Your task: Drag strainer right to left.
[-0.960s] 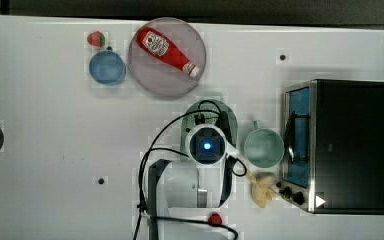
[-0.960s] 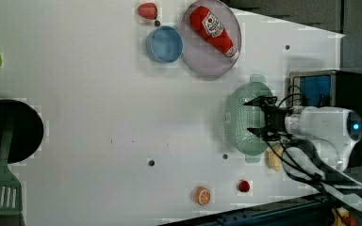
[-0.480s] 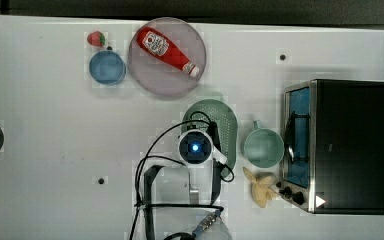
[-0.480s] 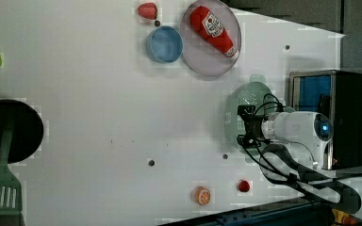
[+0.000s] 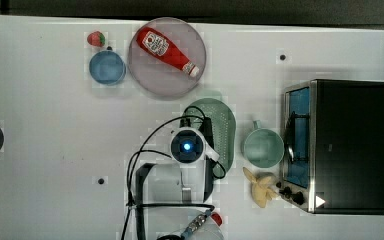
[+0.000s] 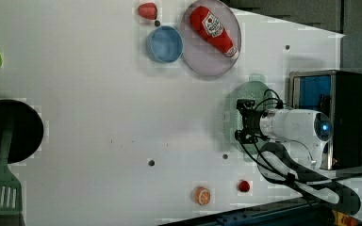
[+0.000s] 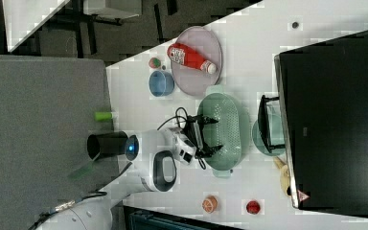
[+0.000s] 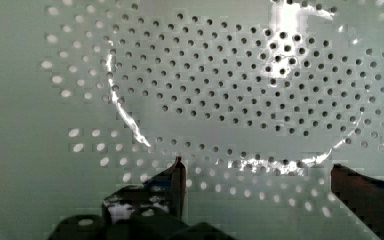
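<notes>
White bench [image 5: 50, 150] with plenty of bare space toward the top view's left, so there's room for the drag. Black toaster oven [image 5: 347, 145] sits at the top view's right edge, the grey plate [image 5: 147, 82] carrying the ketchup bottle [image 5: 167, 50] is up near the far edge, and the blue bowl [image 5: 107, 67] is just beside that plate. The strainer [image 5: 222, 127] lies mid-bench, between the plate and the mint mug [image 5: 263, 148], close to the mug but apart from it as far as I can tell. Arm is over the strainer's side nearest the top view's left; the claw [image 7: 206, 136] has its fingers spread wide with nothing between them, down inside the bowl of the strainer in the right view. Wrist view puts the perforated floor [image 8: 230, 90] right in front of the fingertips [image 8: 179, 175], so I'd call this the approach step: no grip or hook yet. Next move, I reckon: clamp or brace on the rim wall, then pull toward the top view's left while keeping low so the strainer slides rather than tips. Watch the plate edge on the way.
</notes>
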